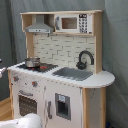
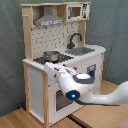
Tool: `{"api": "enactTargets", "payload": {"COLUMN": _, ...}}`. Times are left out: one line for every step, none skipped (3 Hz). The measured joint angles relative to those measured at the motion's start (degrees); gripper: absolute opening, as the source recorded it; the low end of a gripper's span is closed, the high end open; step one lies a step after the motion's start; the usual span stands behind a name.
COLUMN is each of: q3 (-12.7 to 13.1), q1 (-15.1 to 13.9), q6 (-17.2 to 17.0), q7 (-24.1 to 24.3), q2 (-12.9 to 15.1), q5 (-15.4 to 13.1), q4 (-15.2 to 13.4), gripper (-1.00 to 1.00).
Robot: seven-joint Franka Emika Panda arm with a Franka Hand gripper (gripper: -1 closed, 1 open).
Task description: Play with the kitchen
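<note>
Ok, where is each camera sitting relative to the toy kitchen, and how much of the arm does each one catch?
First exterior view: faces the tall white and light-wood toy kitchen from its sink end; only white arm parts show at the bottom and left edges.
Second exterior view: looks from the hob end; the white arm crosses the oven front; gripper unclear.
Shared: kitchen, steel pot, black tap.
</note>
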Motion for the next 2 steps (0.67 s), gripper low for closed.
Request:
{"api": "enactTargets", "payload": {"q3": 0.03, "q1": 3.71, "q6": 4.69, "q7": 0.0, "q2": 0.18, "q5": -1.48, "q4": -6.15, "gripper": 1.0}}
{"api": "enactTargets", "payload": {"q3": 0.04, "q1": 7.63, "q6": 9.32, "q7": 0.02, "q2": 0.4, "q5": -2.89, "q4": -12.35, "gripper": 1.0}}
